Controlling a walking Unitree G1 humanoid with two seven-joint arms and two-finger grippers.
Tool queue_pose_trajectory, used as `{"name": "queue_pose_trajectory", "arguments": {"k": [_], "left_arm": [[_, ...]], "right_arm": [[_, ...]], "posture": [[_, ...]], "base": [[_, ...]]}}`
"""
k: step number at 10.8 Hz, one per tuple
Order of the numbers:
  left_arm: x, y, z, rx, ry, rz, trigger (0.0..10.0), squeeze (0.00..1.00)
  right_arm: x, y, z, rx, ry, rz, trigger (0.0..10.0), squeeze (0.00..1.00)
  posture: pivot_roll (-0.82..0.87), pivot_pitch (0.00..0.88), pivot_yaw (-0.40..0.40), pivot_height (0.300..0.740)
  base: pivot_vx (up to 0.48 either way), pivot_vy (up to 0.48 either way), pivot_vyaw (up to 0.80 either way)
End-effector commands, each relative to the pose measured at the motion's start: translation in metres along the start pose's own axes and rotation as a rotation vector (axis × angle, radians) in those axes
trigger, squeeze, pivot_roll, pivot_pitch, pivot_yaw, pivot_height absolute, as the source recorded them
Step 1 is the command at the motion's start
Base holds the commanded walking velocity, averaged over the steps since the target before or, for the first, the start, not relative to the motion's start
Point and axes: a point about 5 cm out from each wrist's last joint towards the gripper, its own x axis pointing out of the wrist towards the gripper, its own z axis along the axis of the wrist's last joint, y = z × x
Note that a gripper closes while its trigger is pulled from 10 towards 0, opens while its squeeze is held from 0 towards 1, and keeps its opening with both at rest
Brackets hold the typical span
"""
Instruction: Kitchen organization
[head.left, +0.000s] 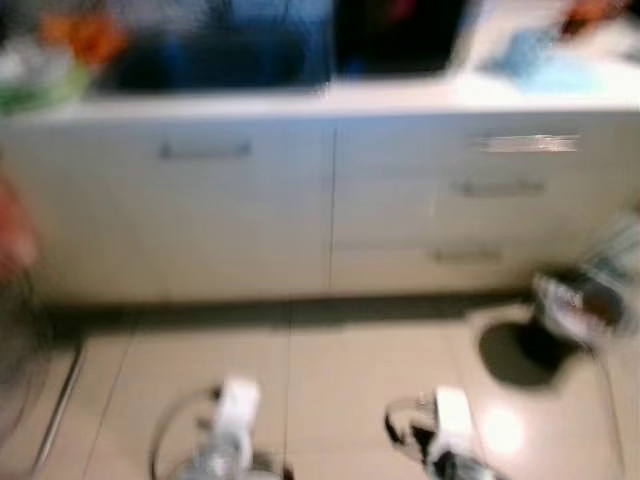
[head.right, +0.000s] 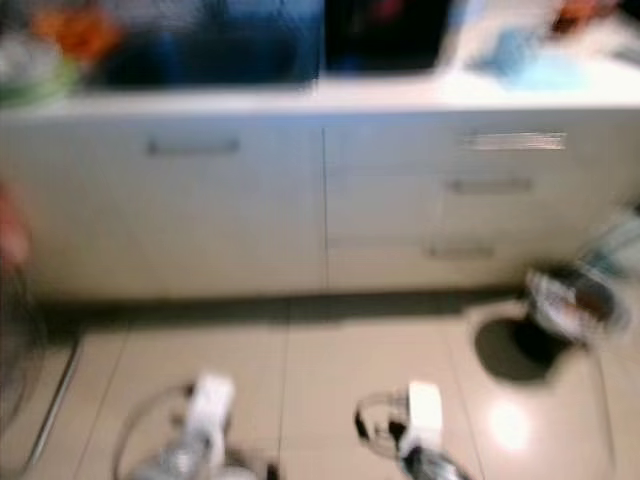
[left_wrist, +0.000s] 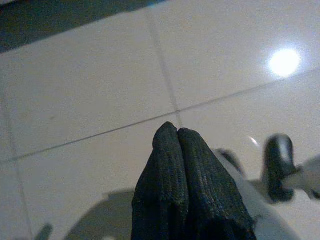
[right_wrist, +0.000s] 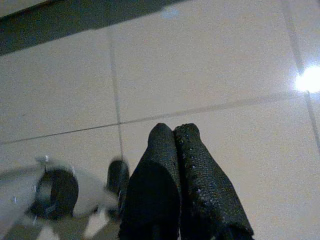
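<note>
The head views are blurred. A white kitchen counter (head.left: 330, 100) runs across the top, with white cabinet doors and drawers (head.left: 480, 190) below it. A dark sink or basin (head.left: 210, 55) and blurred orange, green and blue items lie on the counter. Both arms hang low over the beige tiled floor. My left gripper (left_wrist: 177, 131) is shut with nothing in it, above the tiles. My right gripper (right_wrist: 173, 131) is also shut and empty. The arms' silver ends show at the bottom of the head views, the left arm (head.left: 230, 420) and the right arm (head.left: 445, 425).
A dark and white object (head.left: 575, 300), too blurred to name, sits on the floor at the right by the cabinets, with its shadow beside it. A dark rounded thing (head.left: 15, 330) stands at the left edge. Open tiled floor (head.left: 330, 370) lies between me and the cabinets.
</note>
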Motion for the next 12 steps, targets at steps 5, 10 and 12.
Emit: {"name": "queue_pose_trajectory", "arguments": {"k": [5, 10, 12], "left_arm": [[0.0013, 0.0076, 0.0107, 0.012, -0.035, 0.019, 10.0, 0.00], [0.0012, 0.0083, 0.0103, 0.005, -0.037, 0.021, 10.0, 0.00], [0.0011, 0.0088, 0.0100, 0.003, -0.037, 0.023, 10.0, 0.00]], "right_arm": [[0.0001, 0.0041, -0.0021, -0.013, 0.002, 0.033, 10.0, 0.00], [0.0000, 0.0044, -0.0029, -0.009, 0.005, 0.036, 10.0, 0.00], [-0.0002, 0.0037, -0.0044, 0.012, 0.011, 0.025, 10.0, 0.00]], "posture": [[0.03, 0.044, 0.003, 0.740], [0.02, 0.046, 0.002, 0.740], [0.02, 0.048, 0.004, 0.740]], "base": [[0.000, 0.000, 0.48], [0.000, 0.000, 0.80], [0.000, 0.000, 0.00]]}}
